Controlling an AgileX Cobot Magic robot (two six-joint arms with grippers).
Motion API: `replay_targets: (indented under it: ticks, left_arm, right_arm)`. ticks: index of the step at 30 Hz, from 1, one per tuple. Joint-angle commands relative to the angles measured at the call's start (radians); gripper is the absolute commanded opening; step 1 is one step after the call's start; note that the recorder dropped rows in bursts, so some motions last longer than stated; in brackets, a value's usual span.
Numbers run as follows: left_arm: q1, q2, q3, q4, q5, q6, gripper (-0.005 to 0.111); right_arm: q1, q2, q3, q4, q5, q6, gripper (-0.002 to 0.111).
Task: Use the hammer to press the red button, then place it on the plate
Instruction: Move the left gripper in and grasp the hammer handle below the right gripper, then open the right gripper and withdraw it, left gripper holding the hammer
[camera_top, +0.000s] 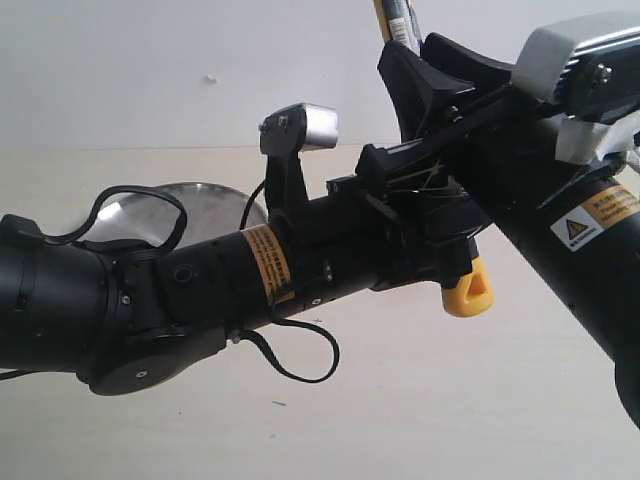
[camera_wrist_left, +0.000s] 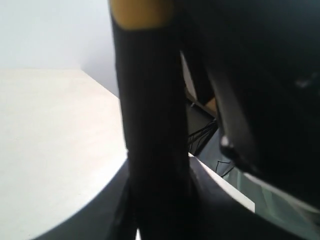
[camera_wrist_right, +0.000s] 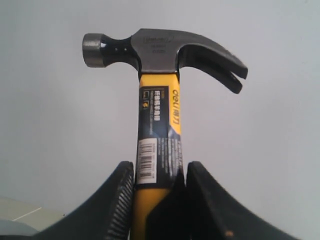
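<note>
- Yellow and black handle, dark steel head: I see the hammer (camera_wrist_right: 159, 125) held in the air with its head uppermost, set against the pale wall in the right wrist view.
- My right fingers (camera_wrist_right: 117, 200) are clamped on the handle from both sides, just below the barcode label, with ribbed pads against it.
- In the exterior view, the hammer's yellow looped end (camera_top: 468, 290) pokes out below my left fingers (camera_top: 450, 245), well above the beige worktop (camera_top: 450, 400). The head runs out of the top of that view.
- My left arm reaches in from the left and its fingers sit around the lower, black part of the handle, beneath the right ones.
- The left wrist view is filled by the dark handle (camera_wrist_left: 150, 125), close and blurred. I cannot tell whether the left fingers are actually pressing on it or only standing round it.
- Silver plate (camera_top: 220, 200) lies on the worktop at the far left, partly hidden behind my left arm and well apart from the hammer.
</note>
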Motion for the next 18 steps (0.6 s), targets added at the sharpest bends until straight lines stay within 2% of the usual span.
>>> replay_targets:
  ticks: [1, 6, 13, 18]
  left_arm:
    - [0.003, -0.004, -0.007, 0.0, 0.005, 0.053, 0.0]
    - [0.006, -0.004, -0.007, -0.024, 0.005, 0.093, 0.0]
    - [0.085, -0.004, -0.007, -0.018, -0.002, 0.062, 0.0]
    - [0.121, -0.004, -0.007, 0.009, -0.037, 0.068, 0.0]
  right_arm:
    - [0.002, -0.013, -0.012, -0.012, -0.066, -0.013, 0.0]
    - [0.002, -0.013, -0.012, -0.018, -0.066, -0.068, 0.003]
    - [0.002, -0.013, -0.012, -0.02, -0.066, -0.083, 0.044]
    - [0.002, -0.013, -0.012, -0.013, -0.066, -0.124, 0.047]
